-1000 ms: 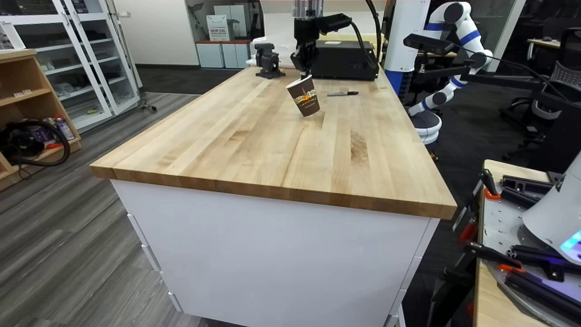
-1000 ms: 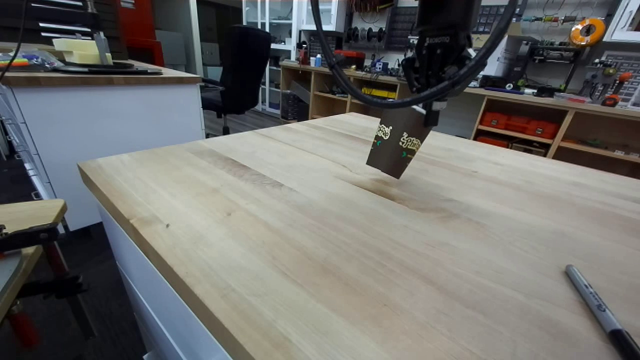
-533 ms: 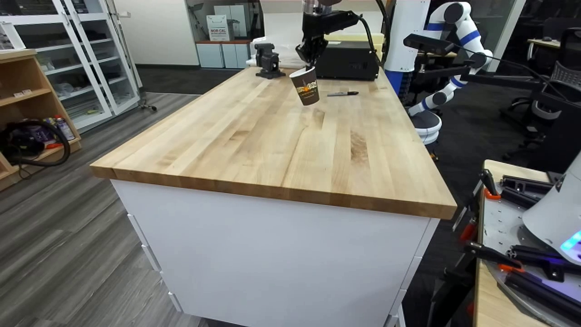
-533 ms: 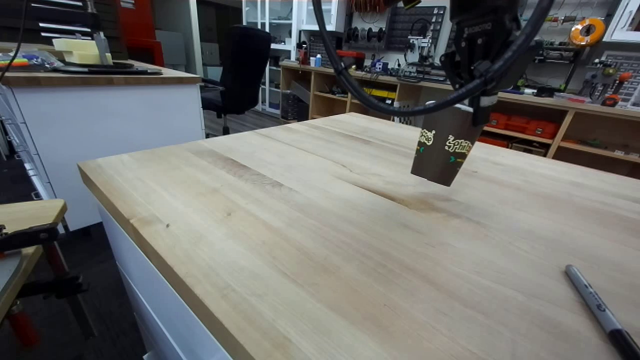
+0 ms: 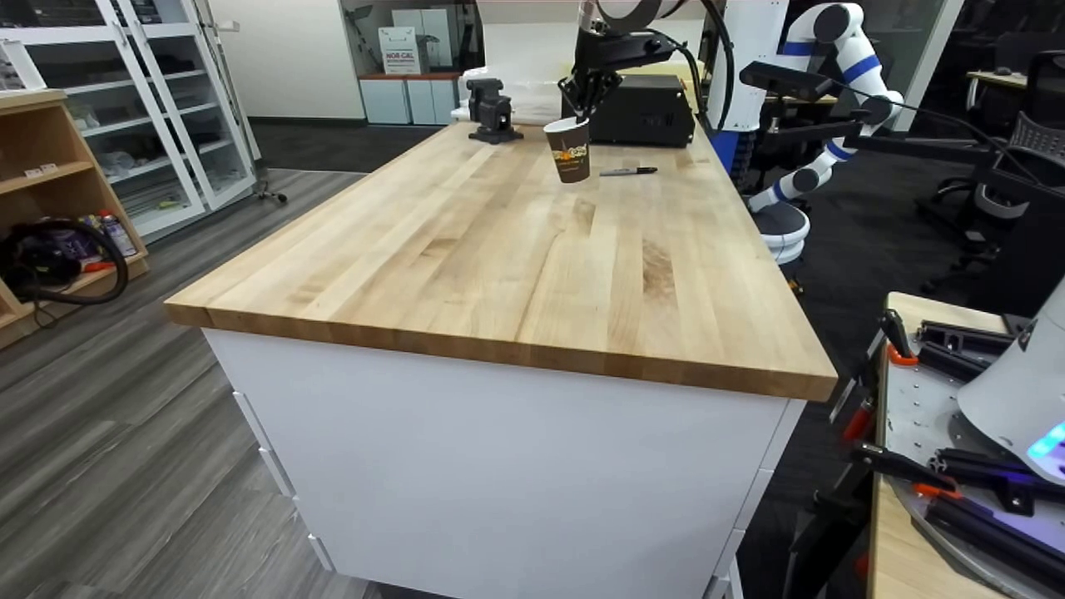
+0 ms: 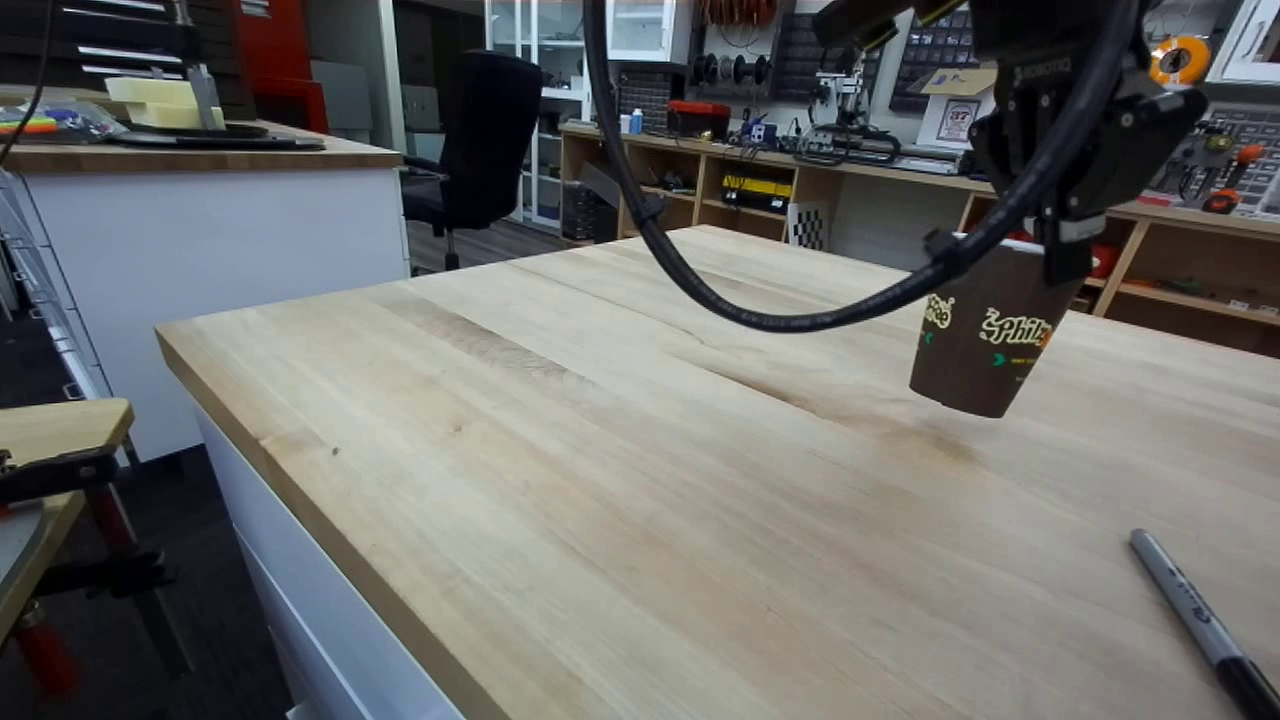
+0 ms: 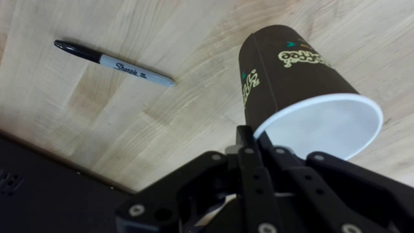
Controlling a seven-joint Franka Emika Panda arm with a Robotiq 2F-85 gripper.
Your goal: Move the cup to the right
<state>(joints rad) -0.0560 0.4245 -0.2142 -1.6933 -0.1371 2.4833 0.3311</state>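
Note:
The cup (image 5: 570, 151) is a dark brown paper cup with pale lettering, a white rim and a white inside. It also shows in an exterior view (image 6: 985, 335) and in the wrist view (image 7: 291, 71). My gripper (image 7: 255, 136) is shut on the cup's wall at the rim, one finger outside (image 7: 245, 134) and one inside. The gripper also shows above the cup in both exterior views (image 5: 585, 115) (image 6: 1066, 250). The cup hangs slightly tilted, its base appearing a little above the wooden table (image 6: 640, 480), with a faint shadow below.
A grey marker with a black cap (image 6: 1200, 615) lies on the table near the cup; it also shows in the wrist view (image 7: 113, 63). A black box (image 5: 645, 112) and a dark vise (image 5: 492, 112) stand at the table's far end. A thick cable (image 6: 780, 320) loops beside the gripper.
The gripper has carried the cup rightward in both exterior views, closer to the marker. The cup's tilt has lessened and it stands nearer upright. The marker has not moved.

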